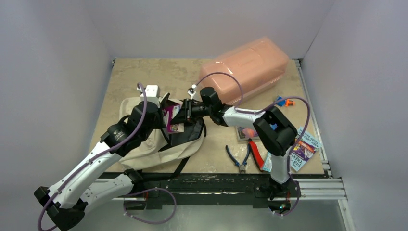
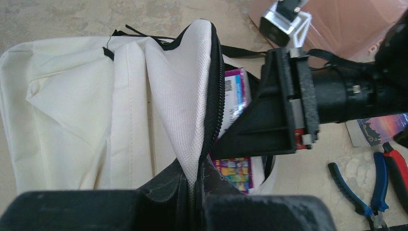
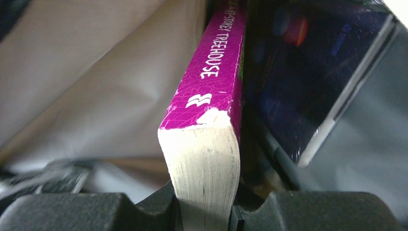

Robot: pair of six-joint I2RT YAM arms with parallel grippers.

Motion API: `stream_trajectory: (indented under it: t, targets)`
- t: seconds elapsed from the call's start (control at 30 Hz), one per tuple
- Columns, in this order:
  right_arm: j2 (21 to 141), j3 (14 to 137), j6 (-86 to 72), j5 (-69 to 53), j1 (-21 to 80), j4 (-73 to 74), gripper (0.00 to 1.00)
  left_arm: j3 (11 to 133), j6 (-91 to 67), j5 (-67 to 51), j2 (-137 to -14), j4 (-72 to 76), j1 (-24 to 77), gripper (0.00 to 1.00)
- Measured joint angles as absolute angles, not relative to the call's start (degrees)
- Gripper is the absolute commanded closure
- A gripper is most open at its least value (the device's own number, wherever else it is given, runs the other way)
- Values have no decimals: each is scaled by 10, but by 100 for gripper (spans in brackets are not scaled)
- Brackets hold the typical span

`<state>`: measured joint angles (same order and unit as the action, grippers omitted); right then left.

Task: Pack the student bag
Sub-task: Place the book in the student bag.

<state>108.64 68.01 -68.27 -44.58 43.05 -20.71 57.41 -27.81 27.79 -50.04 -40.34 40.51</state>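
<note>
The right gripper (image 3: 204,211) is narrowed to the thickness of a purple book (image 3: 211,96), its two black pads pressed on the covers at the cut-page end, so the book stands on edge with the spine lettering "TREEHOUSE" running away from the fingers. Just past the fingertips the book's far end sits in the open mouth of the student bag (image 2: 72,110), which lies flat on the table (image 1: 144,77) beneath and in front of both grippers. Cream fabric rises on one side of the book, and a dark-covered book (image 3: 298,72) leans against its other side. The left gripper (image 2: 195,187) faces the right one across the opening. Its jaws are nearly together, pinching the bag's black zip edge and the white lining and lifting that flap into a peak that hides part of the purple book. The two grippers are close but not touching. Behind the right gripper stands a pink box (image 1: 245,67). Blue-handled pliers (image 1: 239,158) lie well apart from it, near its arm's base.
</note>
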Motion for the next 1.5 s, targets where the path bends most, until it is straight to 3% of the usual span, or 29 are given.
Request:
stream_trajectory:
  t: [0.27, 0.37, 0.47, 0.6, 0.73, 0.9, 1.2, 1.37, 1.5]
  targets:
    - [1201, 731, -713, -356, 495, -324, 97, 574, -259, 267, -495, -404, 405, 100]
    - [1228, 745, -709, -330, 510, -333, 84, 574, -253, 267, -489, -404, 405, 100]
    - [1254, 766, -707, -316, 519, -344, 60, 574, -248, 267, -485, -405, 405, 100]
    - [1263, 790, -681, -291, 526, -315, 35, 574, -246, 266, -483, -404, 405, 100]
    - [1262, 820, -633, -261, 528, -237, 18, 574, -246, 265, -482, -404, 405, 100]
    - [1240, 821, -582, -245, 528, -148, 11, 571, -246, 264, -479, -404, 405, 100]
    - [1166, 820, -474, -193, 528, 30, 10, 560, -246, 264, -472, -402, 405, 100]
    - [1091, 820, -363, -97, 528, 141, 13, 553, -248, 263, -474, -399, 405, 100]
    - [966, 806, -251, 29, 528, 208, 8, 543, -250, 251, -479, -391, 405, 100]
